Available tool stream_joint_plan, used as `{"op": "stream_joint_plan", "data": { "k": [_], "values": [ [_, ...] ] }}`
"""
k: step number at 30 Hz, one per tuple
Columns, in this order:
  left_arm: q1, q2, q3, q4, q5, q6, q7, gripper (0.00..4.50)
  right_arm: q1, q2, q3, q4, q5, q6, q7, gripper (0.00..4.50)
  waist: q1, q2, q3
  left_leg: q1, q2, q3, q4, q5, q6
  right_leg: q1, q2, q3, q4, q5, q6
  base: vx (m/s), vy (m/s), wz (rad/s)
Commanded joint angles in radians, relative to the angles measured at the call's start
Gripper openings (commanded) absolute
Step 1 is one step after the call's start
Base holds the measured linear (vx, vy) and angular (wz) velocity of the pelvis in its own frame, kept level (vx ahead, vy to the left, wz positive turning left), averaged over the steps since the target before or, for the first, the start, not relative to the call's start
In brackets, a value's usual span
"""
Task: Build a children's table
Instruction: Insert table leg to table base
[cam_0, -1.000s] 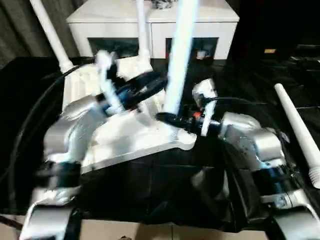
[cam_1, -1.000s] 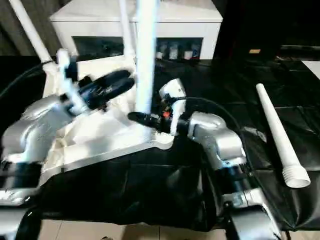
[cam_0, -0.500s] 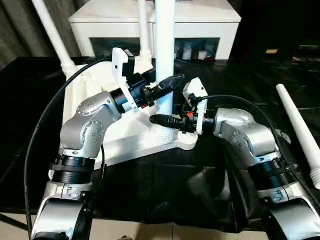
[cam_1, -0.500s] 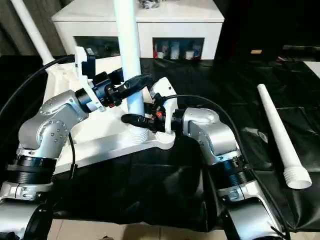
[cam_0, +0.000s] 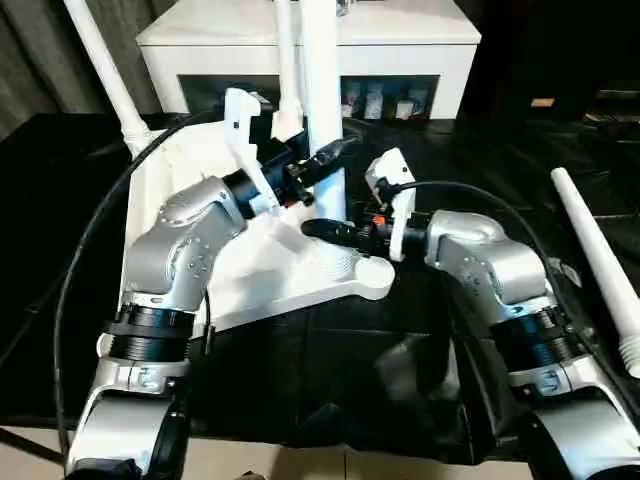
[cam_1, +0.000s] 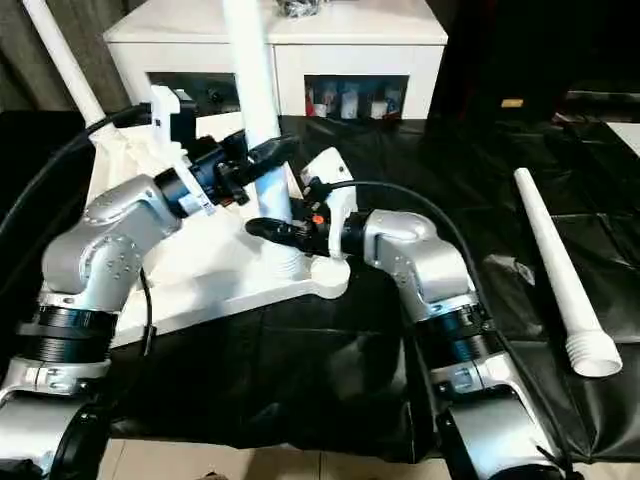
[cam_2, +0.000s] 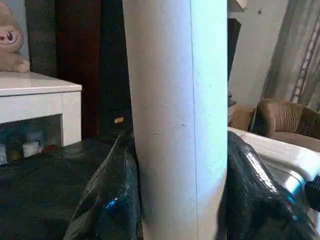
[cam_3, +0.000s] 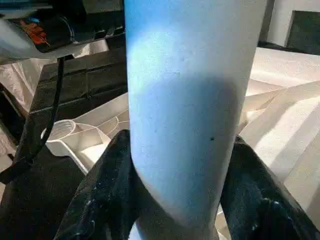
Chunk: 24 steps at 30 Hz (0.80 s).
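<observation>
1. Holding the long tapered white plastic tube leg (cam_0: 322, 100) upright with both tools: my left tool (cam_0: 318, 165) is clamped on it higher up, my right tool (cam_0: 330, 230) is clamped on it low, just above its ribbed foot.
2. That leg stands in the near round corner socket of the white plastic rectangular tabletop (cam_0: 265, 265), which lies underside up on the black-covered table (cam_0: 330, 370).
3. Two more white legs (cam_0: 105, 70) rise from the tabletop's far sockets; a fourth white tube leg (cam_1: 560, 275) lies loose on the table to my right, well apart.
4. I judge the leg light, stiff and hollow, with a smooth, slippery wall; a low grip near the socket gives the best control for seating it, while the upper grip keeps it plumb.
5. The tabletop looks light too, so it may slide on the cloth when I push.
6. Behind stands a white cabinet with glass doors (cam_0: 400, 50); my black wrist cables (cam_0: 480, 192) hang near the work.
</observation>
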Motion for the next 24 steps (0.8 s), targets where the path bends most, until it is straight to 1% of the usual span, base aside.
{"op": "stream_joint_plan", "data": {
  "k": [1,3,4,5,6,7,9,10,11,12,13,14,15,16,17,18,19,20,21,22,24],
  "values": [
    [-0.005,0.028,0.047,0.030,0.025,0.009,0.061,1.86,-0.041,0.010,0.000,-0.027,0.017,-0.017,0.022,1.84,0.002,-0.004,-0.080,0.001,0.009,0.000,-0.055,-0.045,0.059,0.078,-0.045,0.046,-0.052,0.059,-0.257,0.000,0.000,0.00],
    [-0.010,0.028,0.059,0.024,-0.001,0.025,0.054,1.86,-0.045,0.013,-0.008,-0.032,0.019,-0.022,0.017,1.84,0.002,-0.005,-0.081,0.000,0.008,0.000,-0.054,-0.036,0.059,0.078,-0.044,0.046,-0.050,0.071,-0.259,0.000,0.000,0.00],
    [-0.017,0.033,0.074,0.015,-0.040,0.060,0.038,1.86,-0.054,0.026,-0.037,-0.035,0.047,-0.010,0.013,1.84,0.001,-0.008,-0.081,0.001,0.008,0.001,-0.054,-0.036,0.059,0.079,-0.044,0.046,-0.050,0.072,-0.261,0.000,0.000,0.00],
    [-0.020,0.036,0.078,0.013,-0.051,0.072,0.033,1.86,-0.059,0.029,-0.047,-0.035,0.059,-0.002,0.014,1.84,0.002,-0.007,-0.081,0.001,0.007,0.000,-0.054,-0.037,0.059,0.078,-0.044,0.045,-0.049,0.070,-0.263,0.000,0.000,0.00],
    [-0.027,0.044,0.084,0.011,-0.071,0.097,0.022,1.85,-0.067,0.028,-0.059,-0.041,0.079,0.021,0.021,2.40,0.002,-0.005,-0.081,0.003,0.007,0.001,-0.054,-0.042,0.061,0.076,-0.043,0.045,-0.049,0.063,-0.265,0.000,0.000,0.00],
    [-0.030,0.047,0.087,0.011,-0.078,0.106,0.017,1.85,-0.070,0.028,-0.062,-0.042,0.084,0.027,0.023,2.54,0.002,-0.008,-0.081,0.003,0.007,0.000,-0.054,-0.038,0.063,0.077,-0.042,0.045,-0.048,0.064,-0.266,0.000,0.000,0.00],
    [-0.045,0.063,0.095,0.012,-0.104,0.143,0.000,1.85,-0.082,0.022,-0.078,-0.051,0.110,0.063,0.031,2.54,0.003,-0.009,-0.080,0.002,0.008,0.001,-0.054,-0.035,0.067,0.076,-0.042,0.045,-0.048,0.068,-0.263,0.000,0.000,0.00],
    [-0.051,0.067,0.101,0.012,-0.116,0.157,-0.004,1.85,-0.085,0.018,-0.083,-0.057,0.119,0.077,0.037,2.74,0.003,-0.008,-0.080,0.004,0.006,0.001,-0.054,-0.036,0.068,0.076,-0.041,0.045,-0.048,0.065,-0.262,0.000,0.000,0.00],
    [-0.070,0.078,0.126,0.013,-0.159,0.200,-0.009,1.84,-0.093,-0.002,-0.097,-0.079,0.152,0.123,0.061,2.88,0.003,-0.007,-0.081,0.003,0.006,0.001,-0.053,-0.029,0.069,0.077,-0.040,0.045,-0.047,0.066,-0.260,0.000,0.000,0.00],
    [-0.076,0.080,0.135,0.013,-0.174,0.214,-0.008,1.84,-0.096,-0.010,-0.101,-0.087,0.163,0.140,0.071,2.88,0.005,-0.006,-0.080,0.003,0.005,0.001,-0.052,-0.024,0.069,0.077,-0.039,0.045,-0.046,0.074,-0.263,0.000,0.000,0.00],
    [-0.077,0.080,0.136,0.012,-0.175,0.215,-0.008,1.84,-0.096,-0.011,-0.102,-0.088,0.164,0.142,0.072,2.96,0.007,-0.006,-0.081,0.004,0.007,0.001,-0.052,-0.026,0.069,0.074,-0.041,0.045,-0.047,0.075,-0.266,0.000,0.000,0.00],
    [-0.082,0.083,0.144,0.010,-0.193,0.232,-0.007,1.84,-0.098,-0.023,-0.106,-0.099,0.177,0.162,0.087,2.96,0.008,-0.006,-0.080,0.004,0.007,0.001,-0.053,-0.030,0.068,0.074,-0.041,0.044,-0.048,0.069,-0.265,0.000,0.000,0.00],
    [-0.083,0.081,0.154,0.006,-0.215,0.250,-0.005,1.84,-0.101,-0.034,-0.113,-0.111,0.193,0.188,0.099,3.17,0.010,-0.007,-0.081,0.002,0.007,0.001,-0.052,-0.027,0.066,0.077,-0.042,0.044,-0.047,0.074,-0.267,0.000,0.000,0.00],
    [-0.084,0.080,0.160,0.003,-0.231,0.264,-0.002,1.84,-0.103,-0.042,-0.117,-0.118,0.206,0.207,0.105,3.17,0.010,-0.007,-0.081,0.002,0.006,0.001,-0.052,-0.025,0.065,0.078,-0.041,0.044,-0.046,0.078,-0.269,0.000,0.000,0.00],
    [-0.085,0.080,0.166,-0.001,-0.249,0.279,-0.001,1.84,-0.107,-0.051,-0.124,-0.124,0.223,0.232,0.112,3.27,0.012,-0.007,-0.081,0.003,0.006,0.001,-0.051,-0.021,0.065,0.077,-0.040,0.044,-0.046,0.083,-0.270,0.000,0.000,0.00],
    [-0.083,0.079,0.170,-0.005,-0.260,0.288,-0.003,1.84,-0.111,-0.057,-0.128,-0.125,0.236,0.251,0.116,3.27,0.016,-0.008,-0.082,0.002,0.006,0.002,-0.051,-0.024,0.065,0.077,-0.041,0.044,-0.046,0.079,-0.271,0.000,0.000,0.00],
    [-0.077,0.077,0.171,-0.017,-0.274,0.297,-0.009,1.84,-0.113,-0.069,-0.131,-0.125,0.249,0.275,0.126,3.36,0.016,-0.008,-0.081,0.002,0.006,0.002,-0.051,-0.029,0.064,0.077,-0.041,0.044,-0.047,0.072,-0.271,0.000,0.000,0.00],
    [-0.075,0.074,0.174,-0.021,-0.284,0.306,-0.009,1.84,-0.113,-0.075,-0.130,-0.125,0.254,0.285,0.133,3.56,0.018,-0.009,-0.082,0.002,0.006,0.002,-0.051,-0.027,0.060,0.078,-0.042,0.044,-0.047,0.067,-0.270,0.000,0.000,0.00],
    [-0.075,0.072,0.176,-0.024,-0.290,0.313,-0.009,1.84,-0.113,-0.079,-0.129,-0.125,0.257,0.292,0.136,3.56,0.019,-0.011,-0.082,0.000,0.006,0.003,-0.051,-0.029,0.059,0.077,-0.042,0.044,-0.048,0.062,-0.268,0.000,0.000,0.00],
    [-0.072,0.068,0.182,-0.032,-0.309,0.332,-0.010,1.84,-0.111,-0.089,-0.123,-0.129,0.258,0.305,0.143,3.65,0.019,-0.010,-0.081,0.001,0.007,0.002,-0.051,-0.029,0.058,0.078,-0.043,0.044,-0.048,0.059,-0.267,0.000,0.000,0.00],
    [-0.070,0.066,0.188,-0.040,-0.331,0.355,-0.013,1.84,-0.109,-0.097,-0.118,-0.132,0.260,0.318,0.148,3.65,0.024,-0.012,-0.082,0.001,0.006,0.003,-0.050,-0.021,0.053,0.077,-0.043,0.044,-0.047,0.053,-0.264,0.000,0.000,0.00]
  ]
}}
